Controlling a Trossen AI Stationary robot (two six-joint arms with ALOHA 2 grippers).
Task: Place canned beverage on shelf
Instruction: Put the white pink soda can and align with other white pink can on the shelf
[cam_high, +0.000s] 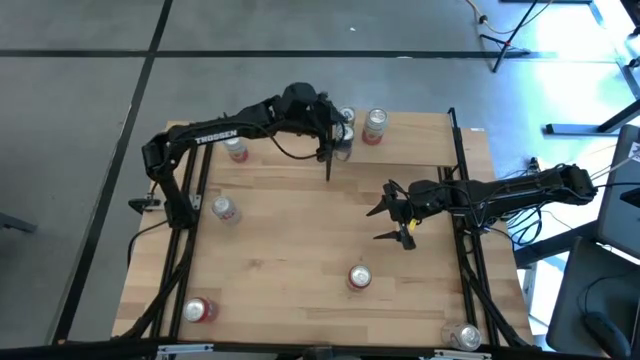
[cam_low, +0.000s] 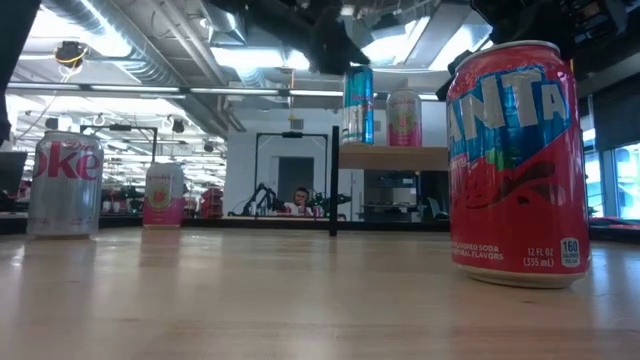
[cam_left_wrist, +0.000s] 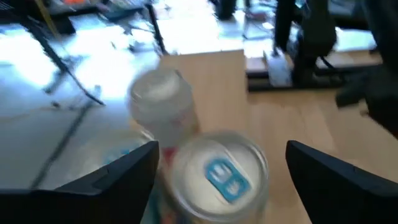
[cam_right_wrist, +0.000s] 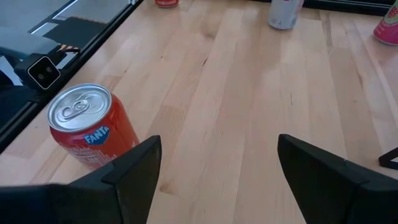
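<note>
Three canned beverages stand upright on the shelf, a small wood board on black posts at the table's far side: two blue cans and a pink can. My left gripper hovers over one blue can, which has a blue tab. It is open, with one finger on each side of the can top and apart from it. The pink can stands just beyond. My right gripper waits open over the table's right half, holding nothing.
Loose cans stand about the table: a red Fanta can near my right gripper, a silver Diet Coke can, a pink can, and others at the front left and front right. The shelf's black post rises mid-table.
</note>
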